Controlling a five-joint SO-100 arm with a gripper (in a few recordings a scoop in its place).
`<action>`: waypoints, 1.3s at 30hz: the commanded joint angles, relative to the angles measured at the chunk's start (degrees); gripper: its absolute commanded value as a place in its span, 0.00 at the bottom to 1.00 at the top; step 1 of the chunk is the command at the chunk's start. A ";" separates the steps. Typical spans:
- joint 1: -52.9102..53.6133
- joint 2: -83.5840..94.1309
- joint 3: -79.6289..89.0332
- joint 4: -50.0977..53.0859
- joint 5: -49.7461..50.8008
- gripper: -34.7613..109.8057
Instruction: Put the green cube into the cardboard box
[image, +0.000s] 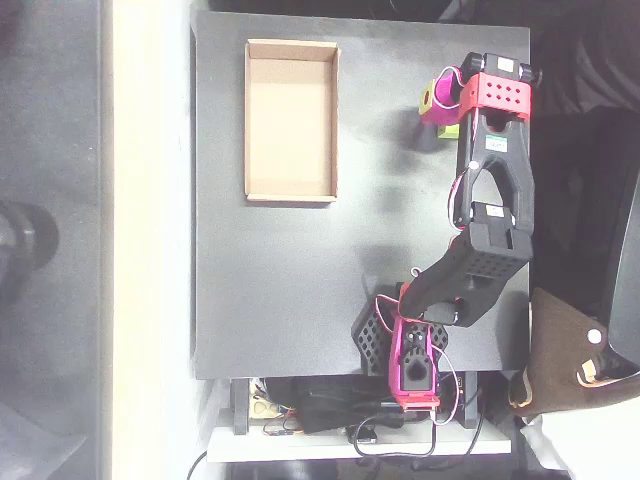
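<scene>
The cardboard box (291, 120) lies open and empty at the upper left of the black table, a shallow tan tray with low walls. The magenta gripper (438, 106) hangs at the upper right, well to the right of the box. A sliver of the green cube (447, 129) peeks out just below the gripper's magenta body; the gripper covers the rest. From above, the fingers are hidden under the gripper's own body, so how the jaws stand against the cube cannot be made out.
The red and black arm (495, 170) runs down the table's right side to its base (412, 345) near the front edge. Cables (330, 415) lie on a shelf below the table's front. Bare black tabletop (280, 280) spreads between box and arm.
</scene>
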 joint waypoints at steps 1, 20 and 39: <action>0.79 1.49 -0.62 0.09 0.53 0.44; 2.55 3.25 -1.49 0.70 -0.26 0.27; 1.76 31.90 -1.32 0.79 -0.26 0.27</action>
